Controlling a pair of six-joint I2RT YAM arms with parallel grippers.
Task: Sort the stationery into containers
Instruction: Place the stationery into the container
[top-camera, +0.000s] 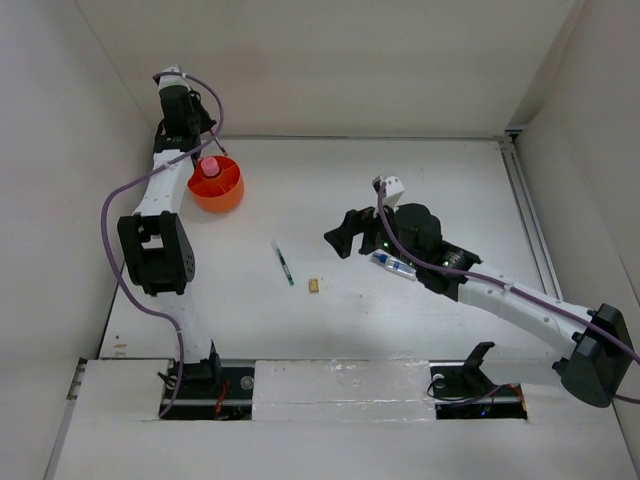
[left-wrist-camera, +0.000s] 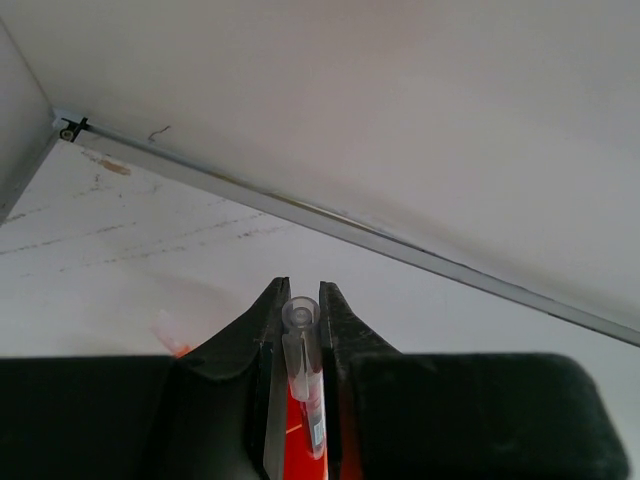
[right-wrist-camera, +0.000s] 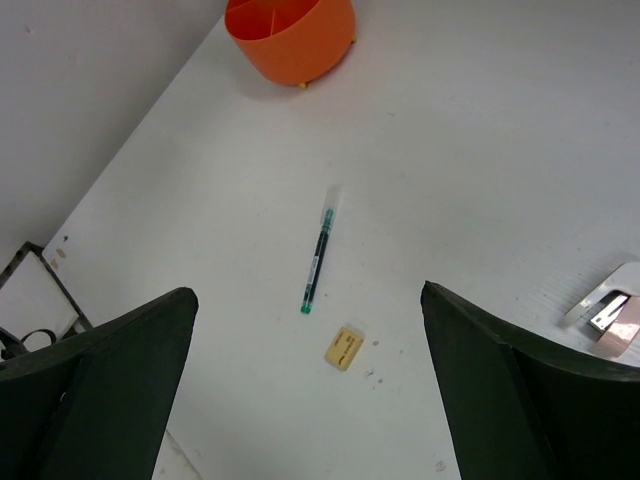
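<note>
Left gripper (left-wrist-camera: 302, 286) pinches a red pen (left-wrist-camera: 305, 395) tight, the pen hanging down across the fingers, poised at the far side of the orange tub (top-camera: 216, 186); a drop looks due. A pink-capped tube (top-camera: 210, 166) stands in the tub. The right gripper (right-wrist-camera: 305, 295), fingers spread wide and empty, hangs over a dark pen (right-wrist-camera: 318, 262) lying well out from the tub, long axis pointing roughly tubward; this arm is nearer. An eraser (right-wrist-camera: 343, 348) lies just beside the pen's end farthest from the tub.
</note>
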